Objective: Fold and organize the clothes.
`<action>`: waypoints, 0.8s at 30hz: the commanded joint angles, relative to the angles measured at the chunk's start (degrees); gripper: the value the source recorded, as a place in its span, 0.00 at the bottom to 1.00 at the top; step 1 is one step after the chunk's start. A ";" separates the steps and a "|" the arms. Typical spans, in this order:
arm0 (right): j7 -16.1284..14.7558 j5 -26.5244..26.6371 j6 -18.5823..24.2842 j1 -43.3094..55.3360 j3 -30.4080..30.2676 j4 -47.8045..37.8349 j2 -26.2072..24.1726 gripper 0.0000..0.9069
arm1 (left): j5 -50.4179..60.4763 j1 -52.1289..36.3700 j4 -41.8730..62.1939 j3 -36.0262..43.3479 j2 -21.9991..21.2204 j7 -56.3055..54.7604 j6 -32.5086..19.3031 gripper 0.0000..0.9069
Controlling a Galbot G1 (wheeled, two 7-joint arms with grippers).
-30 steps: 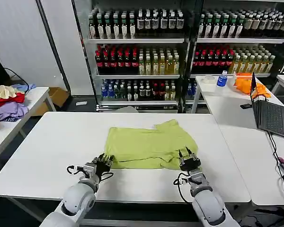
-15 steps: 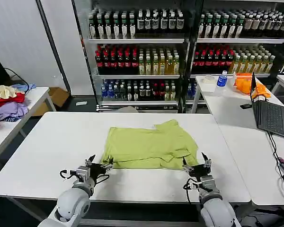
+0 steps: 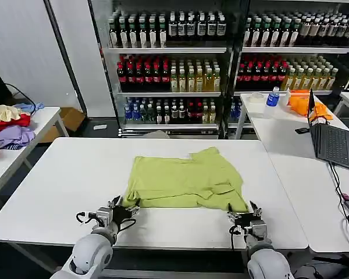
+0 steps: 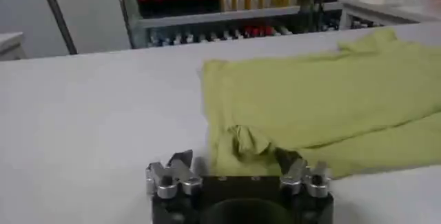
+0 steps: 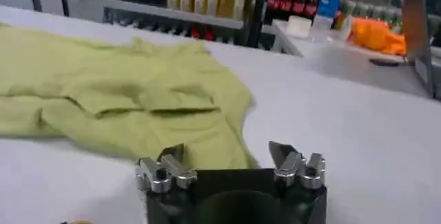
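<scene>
Hovering low at the near edge of the white table [image 3: 64,174], we hold our left gripper [image 3: 117,210] and right gripper [image 3: 248,218] spread open and empty just off the lime T-shirt's [image 3: 183,180] two front corners, likely lined up to pinch that hem for a fold

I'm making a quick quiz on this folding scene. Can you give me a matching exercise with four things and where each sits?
Things:
1. T-shirt
2. Left gripper
3. Right gripper
4. Laptop

Places:
A. on the side table to the right
B. open, at the shirt's near left corner
C. spread in the middle of the table
D. open, at the shirt's near right corner

Pairs: 1-C, 2-B, 3-D, 4-A
</scene>
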 commanded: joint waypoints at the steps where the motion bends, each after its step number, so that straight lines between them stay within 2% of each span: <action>1: 0.70 2.02 -1.73 -0.14 -0.28 -0.77 0.18 0.00 | 0.42 0.30 0.75 0.03 -0.10 -0.36 0.52 0.02; 15: 0.54 1.71 -1.57 -2.31 -0.11 1.87 0.15 0.00 | -4.26 1.70 -0.85 -0.06 0.18 1.77 0.98 0.02; 24: -0.13 1.06 -1.59 -7.79 1.96 7.81 -2.01 0.00 | -3.35 11.12 -10.90 -3.47 1.81 1.18 0.85 0.02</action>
